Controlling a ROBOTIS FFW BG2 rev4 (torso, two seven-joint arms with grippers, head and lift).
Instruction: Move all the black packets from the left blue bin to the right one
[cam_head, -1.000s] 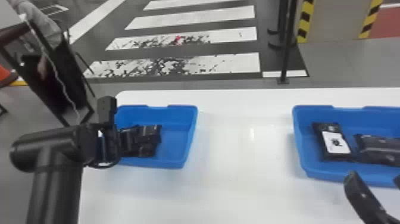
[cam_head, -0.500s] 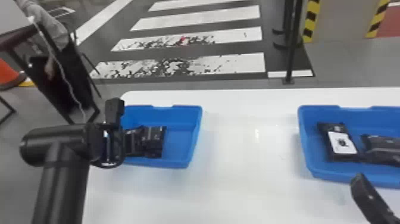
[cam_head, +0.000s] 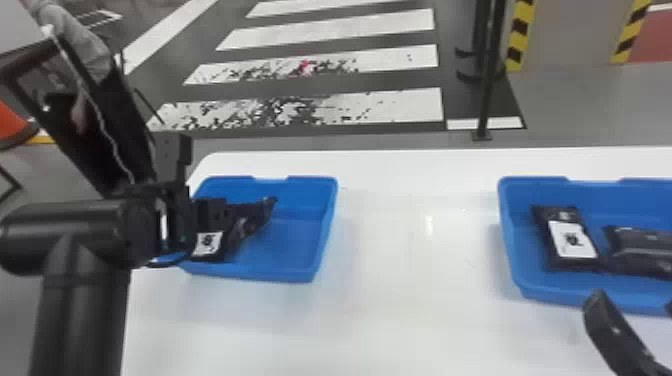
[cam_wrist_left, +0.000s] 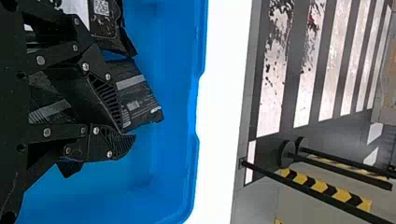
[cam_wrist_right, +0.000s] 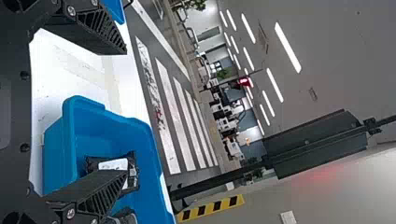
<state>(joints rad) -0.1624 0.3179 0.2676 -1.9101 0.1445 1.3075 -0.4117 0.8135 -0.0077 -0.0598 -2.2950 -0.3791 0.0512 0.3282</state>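
Left gripper (cam_head: 175, 215) is at black packets (cam_head: 245, 225) left in left bin (cam_head: 320, 225); opening and hold cannot be determined. Bin floor spans rightward. Right gripper (cam_head: 632, 300), wide open, empty, is near right bin's (cam_head: 512, 240) near edge.

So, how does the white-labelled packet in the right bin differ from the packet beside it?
The white-labelled packet shows a bright rectangle; the other packet looks dark where visible. The white-labelled packet points away from the robot; the other packet lies more crosswise. Both lie in the right bin.
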